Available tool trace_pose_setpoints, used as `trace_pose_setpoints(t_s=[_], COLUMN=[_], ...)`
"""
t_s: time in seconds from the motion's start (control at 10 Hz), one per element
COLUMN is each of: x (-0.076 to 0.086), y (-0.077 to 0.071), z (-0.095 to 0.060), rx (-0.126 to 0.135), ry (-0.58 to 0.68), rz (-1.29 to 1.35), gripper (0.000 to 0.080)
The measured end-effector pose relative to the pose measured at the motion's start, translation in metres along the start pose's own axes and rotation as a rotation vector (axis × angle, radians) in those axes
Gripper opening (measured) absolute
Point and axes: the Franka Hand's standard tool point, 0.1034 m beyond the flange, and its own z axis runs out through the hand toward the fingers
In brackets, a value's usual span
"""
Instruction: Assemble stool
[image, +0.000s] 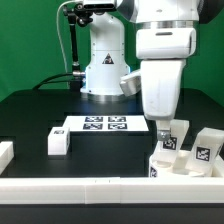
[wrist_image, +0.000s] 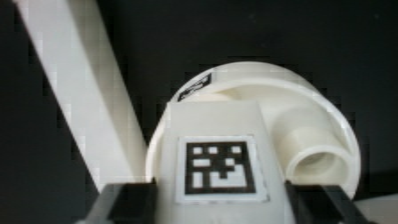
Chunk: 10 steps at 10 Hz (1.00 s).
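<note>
My gripper (image: 163, 130) is low at the exterior view's right, among a cluster of white tagged stool parts. It is shut on a blocky white leg (image: 170, 142). In the wrist view that leg (wrist_image: 240, 110) fills the middle, tag facing me, with the hollow socket of a round white part beside the leg. The dark fingers (wrist_image: 128, 205) press both its sides around my gripper (wrist_image: 222, 202). A second leg (image: 207, 150) stands further right, and a third leg (image: 58, 142) lies alone toward the left. Another white tagged part (image: 160, 171) sits by the front rail; I cannot tell if it is the seat.
The marker board (image: 100, 124) lies flat mid-table. A long white border rail (image: 100, 186) runs along the front; a rail (wrist_image: 80, 90) also shows beside the leg in the wrist view. A short rail piece (image: 5, 152) is at the left edge. The arm's base (image: 105, 60) stands behind.
</note>
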Motion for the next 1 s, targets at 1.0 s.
trace_pose_setpoints(t_s=[1.0], x=[-0.0048], y=[0.0044], z=[0.0025], rx=[0.008], ry=[0.114], rz=[0.990], gripper=[0.0337])
